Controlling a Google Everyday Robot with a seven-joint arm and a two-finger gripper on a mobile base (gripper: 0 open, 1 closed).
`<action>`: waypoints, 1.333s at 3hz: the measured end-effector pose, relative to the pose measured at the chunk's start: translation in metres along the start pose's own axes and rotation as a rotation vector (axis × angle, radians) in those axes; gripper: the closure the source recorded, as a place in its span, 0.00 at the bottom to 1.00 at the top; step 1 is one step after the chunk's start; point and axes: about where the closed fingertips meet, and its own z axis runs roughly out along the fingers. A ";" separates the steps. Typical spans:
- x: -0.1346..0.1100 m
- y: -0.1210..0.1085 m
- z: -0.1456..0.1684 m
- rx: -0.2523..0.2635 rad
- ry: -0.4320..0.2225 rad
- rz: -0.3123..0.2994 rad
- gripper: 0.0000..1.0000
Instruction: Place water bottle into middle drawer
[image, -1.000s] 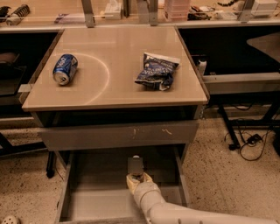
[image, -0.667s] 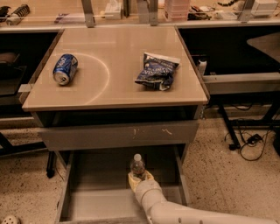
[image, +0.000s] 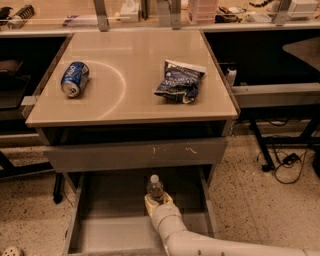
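The small clear ribbed plastic water bottle (image: 155, 188) with a white cap is standing upright inside the wide shallow grey middle drawer (image: 100, 196), which is pulled out under the bench (image: 140, 55). The bottle is sitting near the middle of the drawer, towards its back. Whether its bottom is touching the smooth grey drawer floor, I cannot tell, because the end effector is covering it.

The end effector (image: 158, 201) is reaching into the drawer from the front, at the end of a pale, rounded robot arm (image: 200, 244) that is coming in from the lower right. Its two pale fingers (image: 149, 202) are closing around the lower part of the water bottle, one on each side, so it is gripping the bottle.

Just above the open drawer, a grey drawer front with pale scratch marks (image: 135, 154) is sitting closed. On the beige bench top, a blue soda can (image: 75, 79) is lying on its side at the left, and a dark blue crumpled snack bag (image: 179, 81) is lying at the right, well apart from the can.
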 end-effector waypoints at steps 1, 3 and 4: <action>-0.005 -0.004 0.008 0.014 -0.035 -0.006 1.00; 0.010 -0.001 0.019 0.019 -0.041 0.023 1.00; 0.020 0.001 0.026 0.019 -0.039 0.046 1.00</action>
